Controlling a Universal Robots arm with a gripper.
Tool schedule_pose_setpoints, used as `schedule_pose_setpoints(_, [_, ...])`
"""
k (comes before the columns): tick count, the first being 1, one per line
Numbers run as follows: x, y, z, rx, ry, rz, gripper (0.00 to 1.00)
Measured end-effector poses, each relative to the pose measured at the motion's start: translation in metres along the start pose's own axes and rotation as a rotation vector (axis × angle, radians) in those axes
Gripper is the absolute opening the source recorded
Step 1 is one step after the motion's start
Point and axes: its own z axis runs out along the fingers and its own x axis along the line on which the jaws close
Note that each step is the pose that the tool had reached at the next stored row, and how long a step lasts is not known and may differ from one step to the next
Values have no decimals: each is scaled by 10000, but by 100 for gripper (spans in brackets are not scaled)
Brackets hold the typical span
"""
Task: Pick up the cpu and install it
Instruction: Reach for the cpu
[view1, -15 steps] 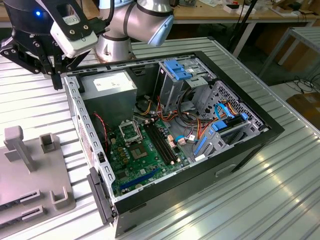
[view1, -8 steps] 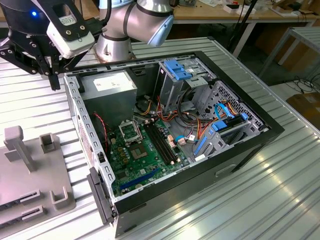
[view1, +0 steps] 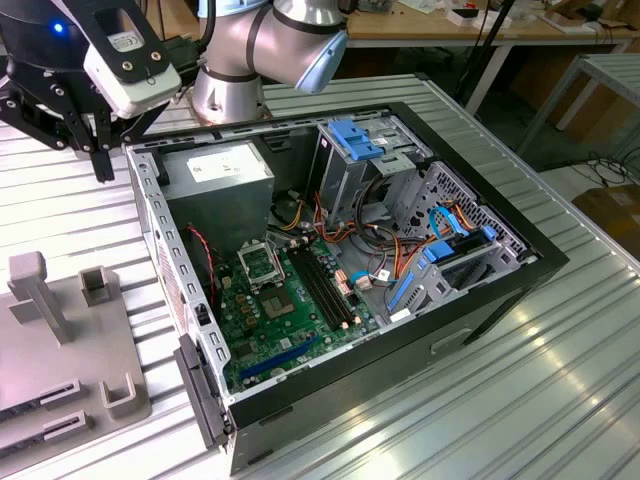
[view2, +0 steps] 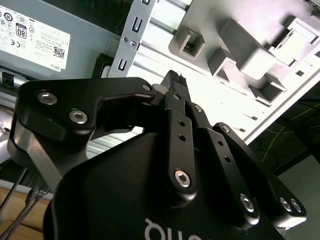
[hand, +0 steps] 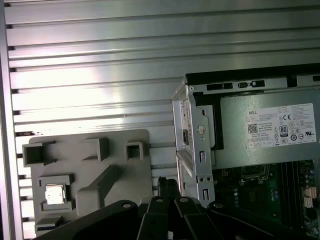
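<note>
The cpu (hand: 55, 194), a small silvery square with a green rim, lies flat in a square pocket of the grey fixture plate (hand: 127, 172) in the first wrist view. My gripper (view1: 103, 165) hangs above the slatted table, beyond the open computer case's back corner at the exterior view's left. Its black fingertips (hand: 168, 184) are shut with nothing between them, over the gap between the fixture and the case wall. The second wrist view shows the gripper (view2: 175, 80) pointing toward the fixture plate (view2: 240, 45). The black metal-framed socket (view1: 260, 265) on the green motherboard holds nothing.
The open black computer case (view1: 520, 270) lies on the slatted metal table (view1: 560, 390). Inside are a grey power supply (view1: 225, 180), blue drive brackets (view1: 355, 135), cables and memory slots (view1: 325, 290). The fixture plate (view1: 50, 370) has upright posts. The arm's base (view1: 235, 85) stands behind the case.
</note>
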Motion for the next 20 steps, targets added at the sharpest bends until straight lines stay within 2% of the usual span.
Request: schedule_pose_setpoints(20, [115,-9,6,1,22,1,11])
